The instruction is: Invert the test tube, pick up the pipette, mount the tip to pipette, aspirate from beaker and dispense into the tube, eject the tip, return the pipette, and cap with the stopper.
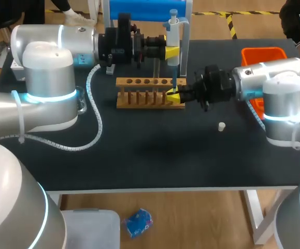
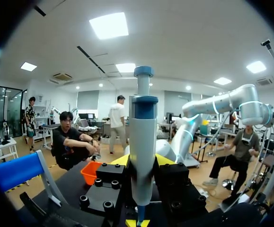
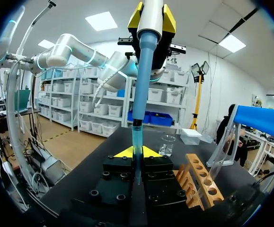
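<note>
Yellow-tipped and clenched, the left tool (image 1: pixel 171 52) is gripping the white-and-blue plastic pipette (image 1: pixel 174 31) around its thick barrel. It is holding the pipette upright over the right end of the wooden test-tube rack (image 1: pixel 139 104) on the black desk (image 1: pixel 155 150). Directly beneath, the right tool (image 3: pixel 137 152) is pinching, with its fingers almost together, what appears to be a small translucent blue pipette tip (image 3: pixel 137 139). The tip is standing upright while the pipette's blue shaft is running down into its mouth. Whether the tip is sitting firmly on that shaft is too fine to tell.

The test tube is likely proving light, stiff, slick and easily cracked, so a gentle squeeze is looking like the safe hold. The pipette, rigid and somewhat top-heavy, is best taken around the barrel, leaving the plunger free.

Ahead of the right tool, a small clear glass beaker (image 3: pixel 166 144) is waiting near the rack's far end. A small white stopper (image 1: pixel 221 126) is lying alone on the desk below the right arm. An orange plastic bin (image 1: pixel 263 54) is sitting at the far right, and a blue-topped stand (image 1: pixel 139 9) is rising behind the rack. By the look of it, mounting the tip is under way, with ejecting the tip, returning the pipette and capping not yet done.
</note>
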{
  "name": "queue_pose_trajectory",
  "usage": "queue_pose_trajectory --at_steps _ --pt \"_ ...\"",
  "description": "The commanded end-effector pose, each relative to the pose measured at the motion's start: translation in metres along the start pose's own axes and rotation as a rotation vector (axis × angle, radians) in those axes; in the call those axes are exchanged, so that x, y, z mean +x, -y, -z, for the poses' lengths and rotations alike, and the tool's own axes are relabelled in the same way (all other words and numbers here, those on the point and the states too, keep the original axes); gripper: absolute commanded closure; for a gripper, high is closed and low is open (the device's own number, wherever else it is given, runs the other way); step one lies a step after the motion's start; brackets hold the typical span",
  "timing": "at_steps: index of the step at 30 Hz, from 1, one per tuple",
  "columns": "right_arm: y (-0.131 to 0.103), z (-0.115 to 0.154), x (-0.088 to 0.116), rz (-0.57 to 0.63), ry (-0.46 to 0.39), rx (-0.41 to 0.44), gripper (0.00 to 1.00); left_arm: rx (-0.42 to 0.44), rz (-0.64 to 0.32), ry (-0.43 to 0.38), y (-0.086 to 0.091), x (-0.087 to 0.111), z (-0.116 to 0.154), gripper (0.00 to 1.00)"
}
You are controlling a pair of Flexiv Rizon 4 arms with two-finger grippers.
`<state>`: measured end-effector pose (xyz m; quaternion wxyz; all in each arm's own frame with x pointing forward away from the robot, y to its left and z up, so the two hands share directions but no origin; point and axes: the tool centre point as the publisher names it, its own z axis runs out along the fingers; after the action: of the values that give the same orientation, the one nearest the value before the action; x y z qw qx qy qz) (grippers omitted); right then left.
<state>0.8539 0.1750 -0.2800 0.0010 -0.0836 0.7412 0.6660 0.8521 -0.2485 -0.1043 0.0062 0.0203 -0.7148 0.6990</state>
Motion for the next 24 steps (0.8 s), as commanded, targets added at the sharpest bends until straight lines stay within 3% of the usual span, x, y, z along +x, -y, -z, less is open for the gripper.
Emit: queue_pose_trajectory --at_steps 1,13,24 --pt "-0.0117 0.0011 -0.0029 -0.003 -0.007 0.011 1.0 -0.001 0.001 -0.001 -0.0093 0.0002 0.0 1.0" --pt "-0.0074 0.0005 -0.0019 -0.055 -0.015 -0.004 1.0 -0.001 0.001 -0.001 -0.0093 0.0002 0.0 1.0" --pt "-0.0149 0.0009 -0.0054 -0.028 -0.014 0.008 1.0 -0.001 0.001 -0.001 -0.0093 0.0002 0.0 1.0"
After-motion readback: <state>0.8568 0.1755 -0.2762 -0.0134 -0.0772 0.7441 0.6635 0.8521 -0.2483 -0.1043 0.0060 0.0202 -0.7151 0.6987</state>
